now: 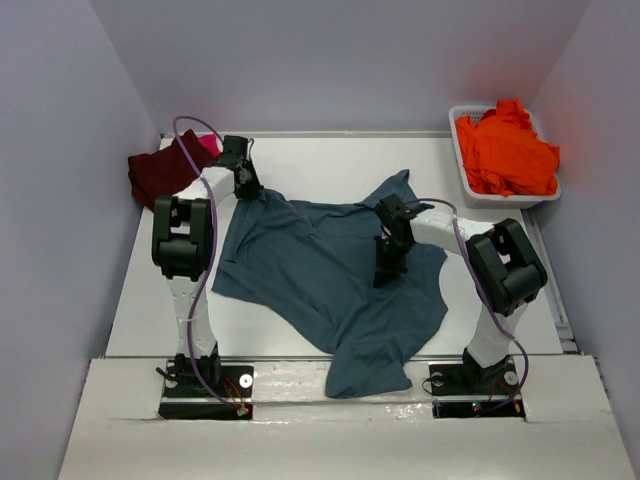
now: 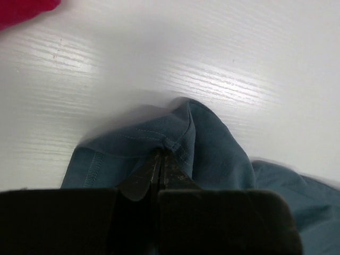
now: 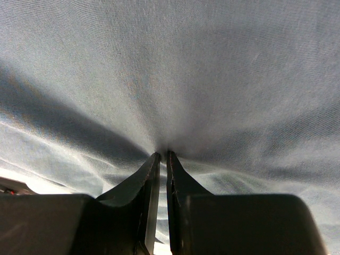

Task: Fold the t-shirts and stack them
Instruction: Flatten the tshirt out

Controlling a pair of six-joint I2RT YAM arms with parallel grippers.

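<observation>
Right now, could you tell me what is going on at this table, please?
Both arms are working on the teal-blue t-shirt, spread rumpled across the table. The left tool is shut on a hemmed edge at its far left corner. The right tool pinches cloth near its middle. A maroon t-shirt lies far left, and orange cloth fills the white tub.

Shows a white, faintly grained table point(image 1: 330, 165) enclosed on three sides by plain lilac-grey panels: back wall point(image 1: 340, 60), left wall point(image 1: 50, 220), right wall point(image 1: 605, 220). Carries along its near edge a raised white ledge point(image 1: 110, 420), slightly glossy, split by thin seams. Receives soft, even light from above; returns a broad pale glare from the tabletop in the left wrist view, with diffuse shadows only.
</observation>
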